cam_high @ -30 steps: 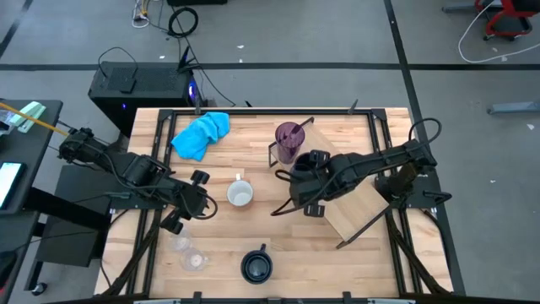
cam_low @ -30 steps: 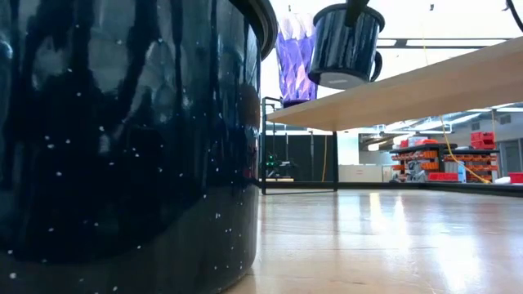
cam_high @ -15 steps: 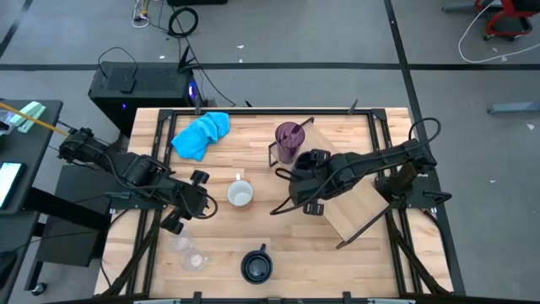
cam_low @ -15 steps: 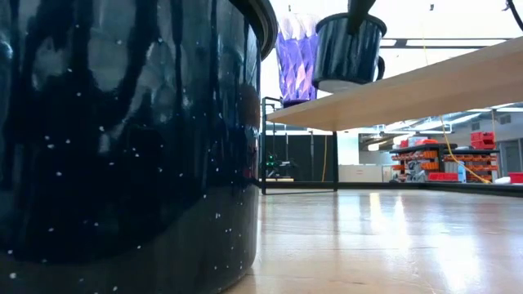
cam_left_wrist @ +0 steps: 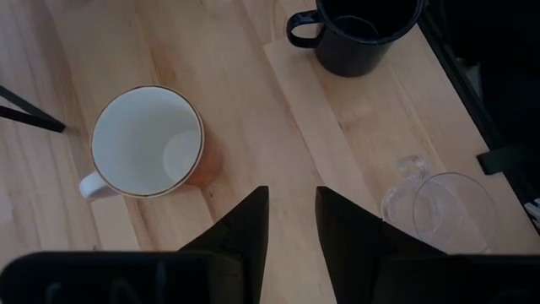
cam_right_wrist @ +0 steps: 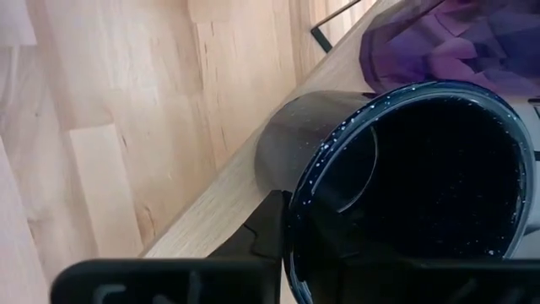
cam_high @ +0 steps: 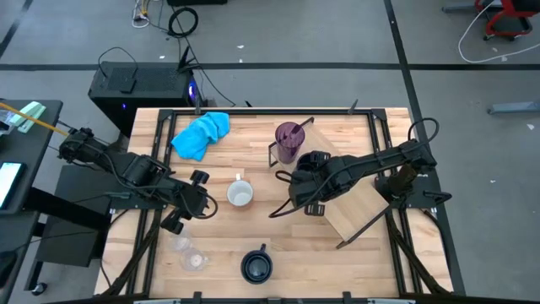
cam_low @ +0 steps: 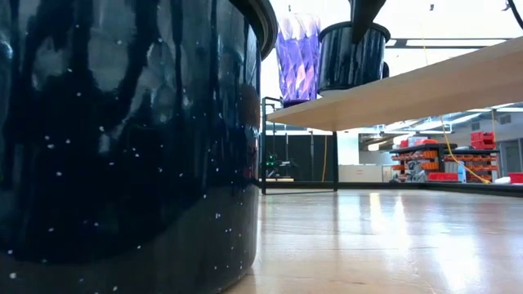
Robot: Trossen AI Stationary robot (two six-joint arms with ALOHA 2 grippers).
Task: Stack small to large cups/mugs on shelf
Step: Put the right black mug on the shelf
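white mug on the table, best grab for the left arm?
Pinch the rim of the white mug, coming straight down, one of the fingers inside and one outside. It stands upright and open-mouthed with clear table around it, so the wall is exposed. Pick a spot away from the handle; the left gripper sits open beside it.

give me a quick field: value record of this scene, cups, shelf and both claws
shelf: holds purple tumbler at its end, dark mug beside it
right claw: shut on that dark mug's rim, mug base on the board
left claw: open, hovers over table near white mug
on table: white mug, second dark mug, clear glasses
blue cloth: far table corner on the left arm's side
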